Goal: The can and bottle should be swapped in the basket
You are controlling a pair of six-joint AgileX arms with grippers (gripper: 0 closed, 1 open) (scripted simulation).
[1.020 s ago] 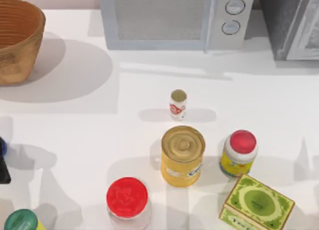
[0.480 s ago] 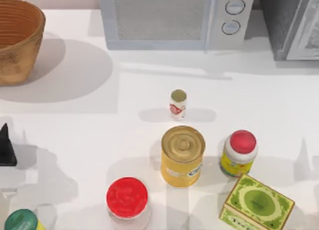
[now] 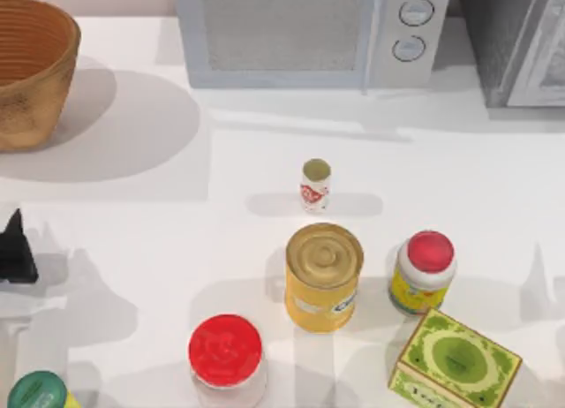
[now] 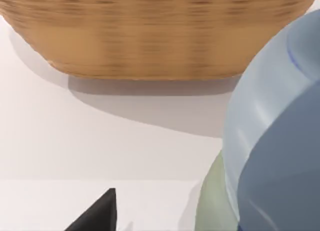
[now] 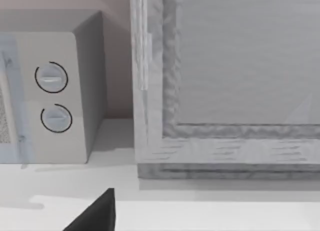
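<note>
Hovering at the tabletop's [image 3: 132,205] left edge, the left jaws [image 3: 16,249] show as a dark tip; whether they are spread or pressed together cannot be told. Well apart to their right stand the bottle [image 3: 315,185] and, just nearer, the yellow can [image 3: 323,275], both upright on the tabletop. Beyond the jaws sits the basket [image 3: 31,72], its woven wall [image 4: 150,36] close ahead in the left wrist view.
</note>
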